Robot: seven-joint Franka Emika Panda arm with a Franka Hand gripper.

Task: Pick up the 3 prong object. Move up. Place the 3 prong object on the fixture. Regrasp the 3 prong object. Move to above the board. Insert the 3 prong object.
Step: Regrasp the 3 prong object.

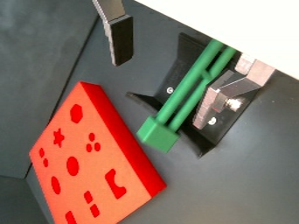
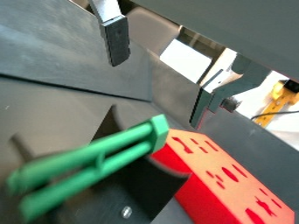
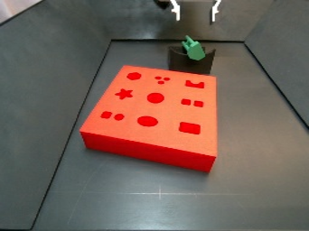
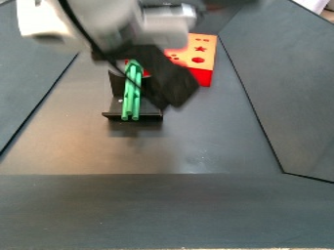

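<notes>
Dark floor: 3 prong object (image 3: 191,45) resting on fixture (image 3: 197,60) beside board (image 3: 154,112); fingers (image 3: 194,10) spread, empty, above it.

A side view looks down across the board (image 3: 154,113) toward the fixture (image 3: 197,60) at upper centre. Another side view faces the fixture (image 4: 133,105) close, board (image 4: 196,57) behind. Both wrist views look past the gripper (image 1: 176,70) onto fixture and board.

green 3 prong object (image 1: 181,98), black fixture (image 3: 198,61), red-orange board (image 3: 154,113)

The 3 prong object (image 3: 191,45) rests on the fixture (image 3: 200,61), behind the board (image 3: 154,113), claw (image 3: 193,11) above.
</notes>
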